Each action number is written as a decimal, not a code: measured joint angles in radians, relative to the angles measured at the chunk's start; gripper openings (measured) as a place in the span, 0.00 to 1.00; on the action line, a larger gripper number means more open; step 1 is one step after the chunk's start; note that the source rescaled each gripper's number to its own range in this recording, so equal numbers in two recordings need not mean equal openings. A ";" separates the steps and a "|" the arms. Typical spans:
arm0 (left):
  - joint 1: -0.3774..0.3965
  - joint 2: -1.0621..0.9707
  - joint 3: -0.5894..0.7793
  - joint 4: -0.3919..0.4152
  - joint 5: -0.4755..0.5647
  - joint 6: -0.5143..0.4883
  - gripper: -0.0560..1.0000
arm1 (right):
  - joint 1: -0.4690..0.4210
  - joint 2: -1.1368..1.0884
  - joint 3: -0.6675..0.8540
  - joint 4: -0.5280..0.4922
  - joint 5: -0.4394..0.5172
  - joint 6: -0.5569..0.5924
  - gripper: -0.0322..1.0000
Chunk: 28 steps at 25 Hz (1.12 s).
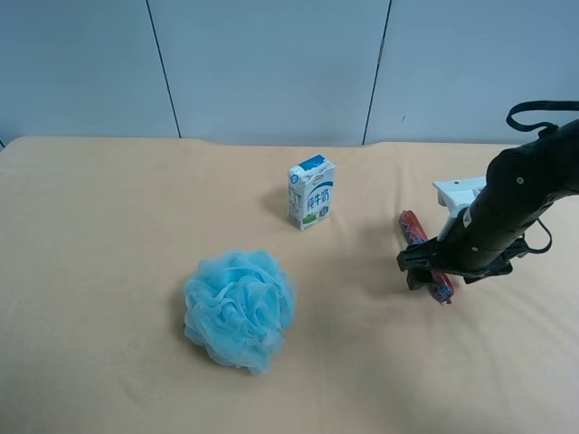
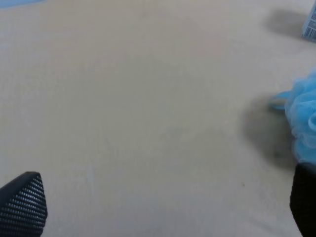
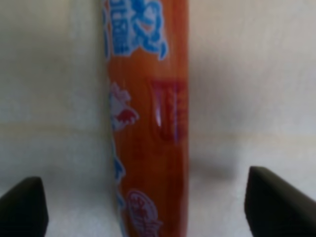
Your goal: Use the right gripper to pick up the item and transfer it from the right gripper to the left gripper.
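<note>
The item [image 1: 413,226], a slim red-orange stick with blue-white print, lies flat on the tan tabletop [image 1: 109,235] at the exterior high view's right. My right gripper [image 1: 432,274] is lowered over its near half. In the right wrist view the item [image 3: 148,123] runs lengthwise through the middle of the right gripper [image 3: 148,205]. Both black fingertips [image 3: 22,207] stand well off its sides, so the gripper is open and not touching it. My left gripper [image 2: 163,202] shows only in the left wrist view. It hangs open over bare table with nothing between its fingertips [image 2: 22,205].
A blue-white milk carton [image 1: 312,193] stands upright at the table's middle back. A fluffy light-blue pouf [image 1: 240,307] sits in front of it toward the left, and the pouf [image 2: 303,123] also edges into the left wrist view. A pale blue wall rises behind the table.
</note>
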 joint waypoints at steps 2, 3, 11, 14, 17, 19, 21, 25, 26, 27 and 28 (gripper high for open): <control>0.000 0.000 0.000 0.000 0.000 0.000 1.00 | 0.000 0.012 0.000 0.000 -0.003 0.000 0.69; 0.000 0.000 0.000 0.000 0.000 0.000 1.00 | 0.000 0.017 0.000 0.000 -0.005 0.000 0.69; 0.000 0.000 0.000 0.000 0.000 0.000 1.00 | 0.000 0.023 0.000 0.000 -0.024 0.000 0.59; 0.000 0.000 0.000 0.000 0.000 0.000 1.00 | 0.000 0.023 0.000 0.000 -0.024 0.000 0.39; 0.000 0.000 0.000 0.000 0.000 0.000 1.00 | 0.000 0.023 0.000 0.001 -0.024 0.000 0.14; 0.000 0.000 0.000 0.000 0.000 0.000 1.00 | 0.000 0.023 0.000 0.001 -0.024 0.000 0.03; 0.000 0.000 0.000 0.000 0.000 0.000 1.00 | 0.000 0.023 0.000 0.001 -0.024 0.000 0.03; 0.000 0.000 0.000 0.000 0.000 0.000 1.00 | 0.000 0.023 0.000 0.001 -0.021 0.000 0.03; 0.000 0.000 0.000 0.000 0.000 0.000 1.00 | 0.000 0.023 0.000 0.001 -0.021 -0.001 0.03; 0.000 0.000 0.000 0.000 0.000 0.000 1.00 | 0.000 0.023 0.000 0.001 -0.021 -0.005 0.03; 0.000 0.000 0.000 0.000 0.000 0.000 1.00 | 0.000 0.023 0.000 0.001 -0.021 -0.010 0.03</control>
